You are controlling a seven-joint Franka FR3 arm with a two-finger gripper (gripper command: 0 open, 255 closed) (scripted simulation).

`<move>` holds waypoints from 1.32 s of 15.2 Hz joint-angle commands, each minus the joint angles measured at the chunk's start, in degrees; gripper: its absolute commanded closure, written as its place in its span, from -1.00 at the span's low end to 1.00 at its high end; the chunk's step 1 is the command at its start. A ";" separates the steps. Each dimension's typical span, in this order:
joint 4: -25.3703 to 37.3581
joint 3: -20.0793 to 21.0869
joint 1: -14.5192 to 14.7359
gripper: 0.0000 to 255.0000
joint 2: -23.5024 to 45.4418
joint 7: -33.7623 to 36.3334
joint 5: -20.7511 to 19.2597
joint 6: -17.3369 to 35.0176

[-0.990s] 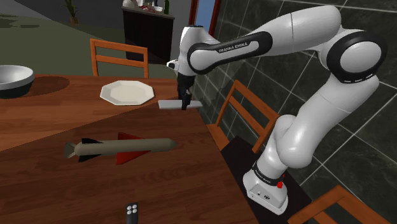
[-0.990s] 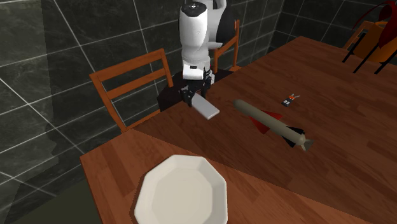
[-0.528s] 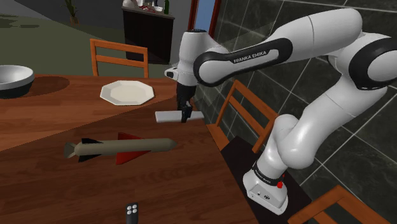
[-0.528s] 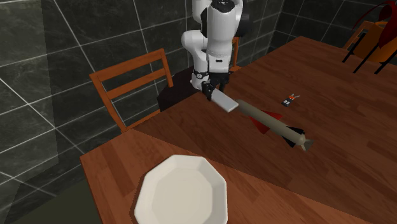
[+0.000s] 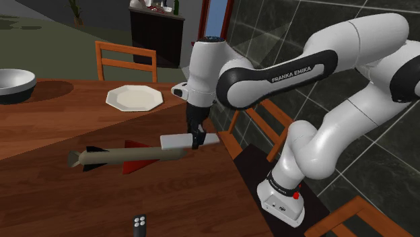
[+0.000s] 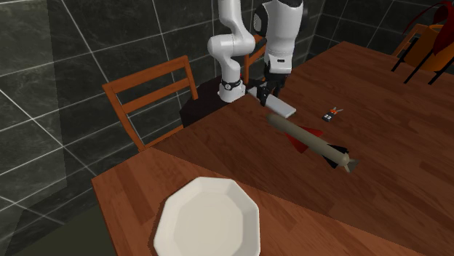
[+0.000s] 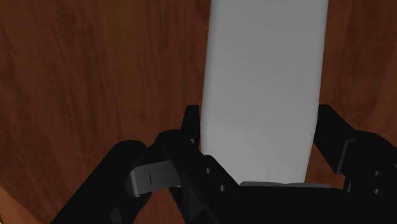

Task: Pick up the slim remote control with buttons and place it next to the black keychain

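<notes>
Above the wooden table (image 5: pixel 60 202), near the edge closest to my stand, my gripper (image 5: pixel 197 140) pinches the slim remote (image 5: pixel 173 141), drawn plain pale grey with no buttons visible. It is clear of the wood and roughly level. In the wrist view my two black fingers (image 7: pixel 191 137) clasp its long sides nearer the middle, and the slab runs out on both sides of them.

**Target.** The black keychain (image 5: pixel 139 224) lies flat on the table, well apart from the remote, toward the shoulder view's bottom edge.

**Hazards, as I judge them.**
- The olive rocket model (image 5: pixel 128 157) lies just below the remote, its nose end under it. A low carry could clip its body or red fins and roll it.
- My grip sits off-centre, so a quick swing may let the longer free end droop or slide between my fingers.
- If I set the remote down too close, it could land on the keychain or push it away.

**Count.**
- Remote: one
- Keychain: one
- Rocket model: one
- White plate (image 5: pixel 134 98): one
- Grey bowl (image 5: pixel 13 82): one
- Wooden chairs (image 5: pixel 126 60) plainly seen in the shoulder view: three
</notes>
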 commanded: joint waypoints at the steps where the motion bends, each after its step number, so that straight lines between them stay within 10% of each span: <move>1: -0.46 2.06 1.38 1.00 -0.63 2.87 0.97 -0.03; 20: 10.04 22.85 11.15 1.00 8.34 31.92 4.29 0.20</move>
